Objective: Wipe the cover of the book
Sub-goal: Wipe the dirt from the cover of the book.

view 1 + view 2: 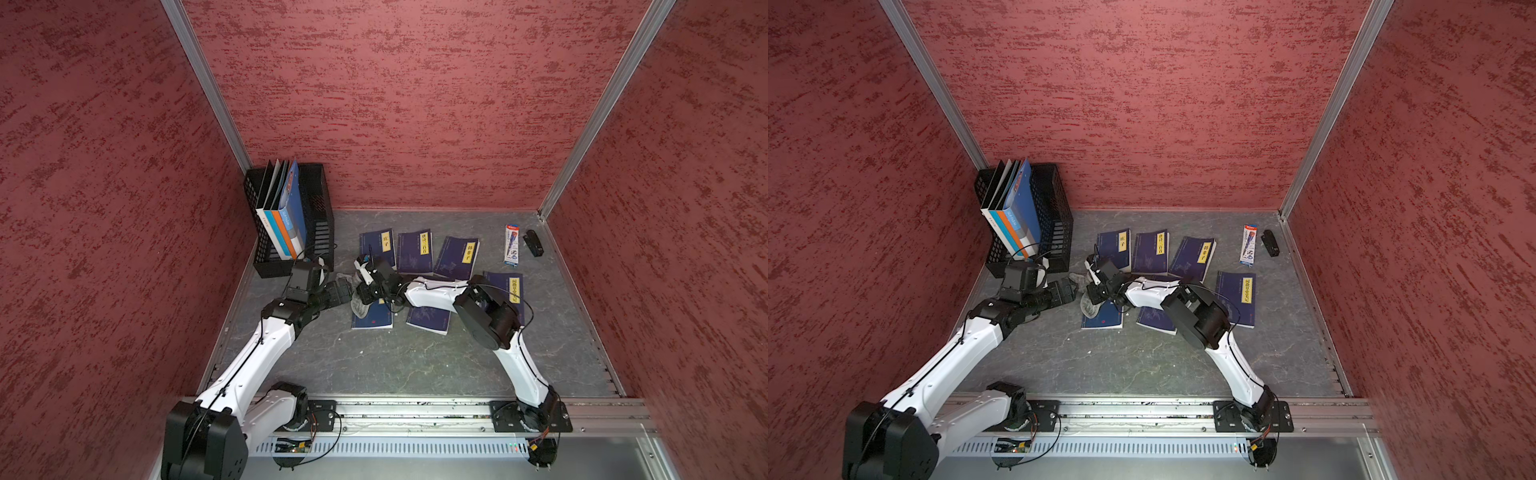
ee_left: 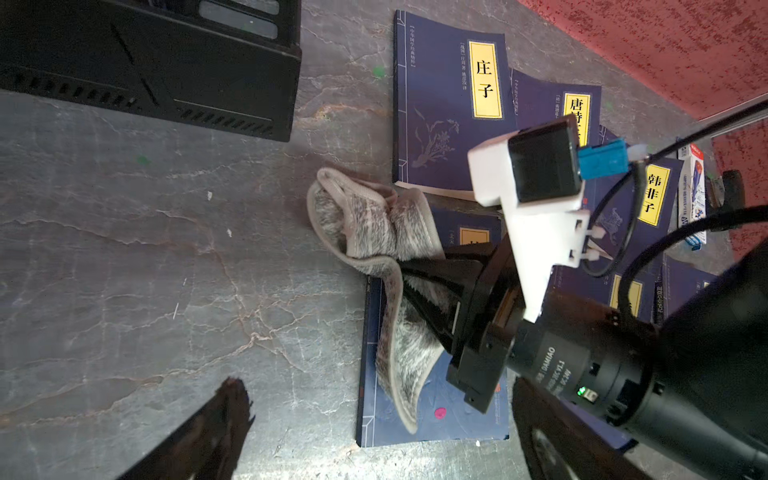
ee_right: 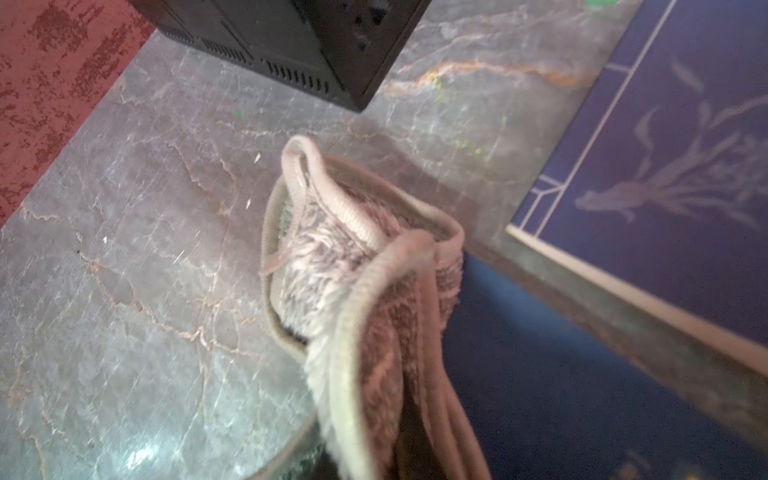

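Grey tabletop (image 1: 395, 361), cloth (image 2: 365, 216) across book (image 2: 465, 424) edge

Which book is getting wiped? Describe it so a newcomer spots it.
Start at the black file crate in the far left corner; dark blue books lie spread to its right. The target book is the front-left one. It alone has the grey cloth, pinched by the right gripper, draped over it.

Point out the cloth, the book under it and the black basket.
cloth (image 2: 370, 224): left wrist view, fluffy folded end.
book (image 2: 461, 419): left wrist view, bare blue cover past the cloth.
basket (image 1: 322, 203): in a top view, mesh side wall.
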Robot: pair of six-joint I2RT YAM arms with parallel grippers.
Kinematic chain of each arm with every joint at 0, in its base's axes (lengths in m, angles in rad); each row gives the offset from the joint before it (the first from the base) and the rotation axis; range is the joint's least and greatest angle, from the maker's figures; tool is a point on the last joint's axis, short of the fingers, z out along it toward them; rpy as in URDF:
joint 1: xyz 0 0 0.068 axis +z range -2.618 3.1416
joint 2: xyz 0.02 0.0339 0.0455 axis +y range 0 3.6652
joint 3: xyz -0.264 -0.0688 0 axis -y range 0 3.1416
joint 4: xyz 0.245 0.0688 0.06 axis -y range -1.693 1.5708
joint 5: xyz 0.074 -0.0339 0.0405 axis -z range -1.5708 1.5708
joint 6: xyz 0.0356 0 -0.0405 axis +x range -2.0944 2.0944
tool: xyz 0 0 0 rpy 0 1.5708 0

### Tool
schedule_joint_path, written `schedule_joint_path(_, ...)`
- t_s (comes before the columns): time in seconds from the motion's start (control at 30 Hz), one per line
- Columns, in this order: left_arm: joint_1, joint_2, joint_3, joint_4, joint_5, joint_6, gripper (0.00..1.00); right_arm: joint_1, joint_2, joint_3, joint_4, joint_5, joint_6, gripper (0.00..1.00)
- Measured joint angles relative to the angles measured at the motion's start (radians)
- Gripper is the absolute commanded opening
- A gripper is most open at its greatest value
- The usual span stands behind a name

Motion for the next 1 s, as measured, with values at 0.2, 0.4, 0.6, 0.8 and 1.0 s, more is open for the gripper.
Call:
schedule_joint_path(0.2, 0.016, 0.0, 0.0, -0.007, 0.006, -0.007, 1.0, 0.009, -0.085, -0.16, 0.072, -0.06, -0.013, 0.11)
schedule_joint_path(0.4, 0.049, 0.002, 0.0, -0.006, 0.025, -0.007, 1.0, 0.069, -0.198, -0.333, 0.102, -0.106, -0.053, 0.11)
schedule_joint_path(0.6, 0.055, 0.002, 0.004, -0.006, 0.04, -0.007, 1.0, 0.092, -0.215, -0.365, 0.121, -0.141, -0.057, 0.11)
schedule_joint_path(0.8, 0.057, 0.002, 0.01, -0.008, 0.048, -0.007, 1.0, 0.097, -0.197, -0.336, 0.107, -0.176, -0.06, 0.11)
schedule_joint_path(1.0, 0.063, 0.0, 0.012, -0.019, 0.052, -0.007, 1.0, 0.108, -0.161, -0.283, 0.095, -0.184, -0.06, 0.11)
